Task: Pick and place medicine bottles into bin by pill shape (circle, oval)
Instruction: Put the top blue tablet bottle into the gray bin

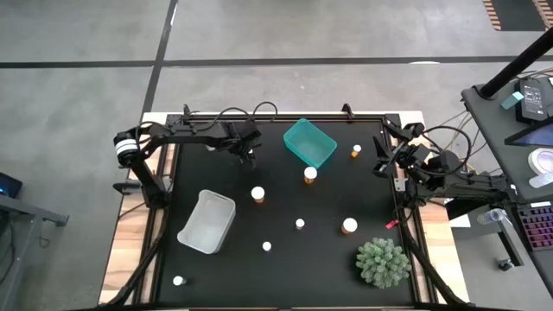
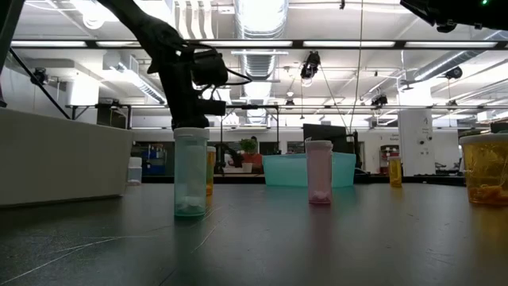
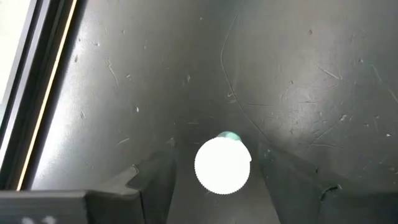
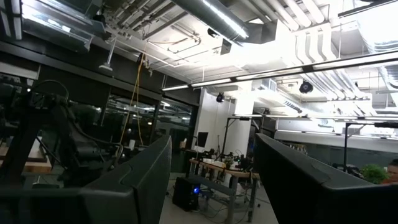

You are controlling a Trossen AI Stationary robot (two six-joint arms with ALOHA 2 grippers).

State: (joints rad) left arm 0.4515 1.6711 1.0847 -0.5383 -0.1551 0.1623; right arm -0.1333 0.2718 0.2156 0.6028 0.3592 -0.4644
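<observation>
Overhead, left pincer (image 1: 248, 156) hangs at the surface's (image 1: 328, 259) far edge; right pincer (image 1: 380, 164) waits, spread wide, at the right rim.
Low view: teal-tinted bottle (image 2: 190, 171) stands upright, axis vertical. Left wrist view: white cap (image 3: 222, 165) faces up between parted fingers (image 3: 152, 180); an off-centre closure could tip it.

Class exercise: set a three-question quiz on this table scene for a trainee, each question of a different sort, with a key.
1. True or false: the left gripper is shut on a bottle's white cap.
2. Which stands nearest the green plant? A) teal bin B) white bin C) orange bottle
3. Fill in: the right gripper waits at the table's ___ edge.
Key: 1 false, its fingers are open; 2 C; 3 right.
</observation>
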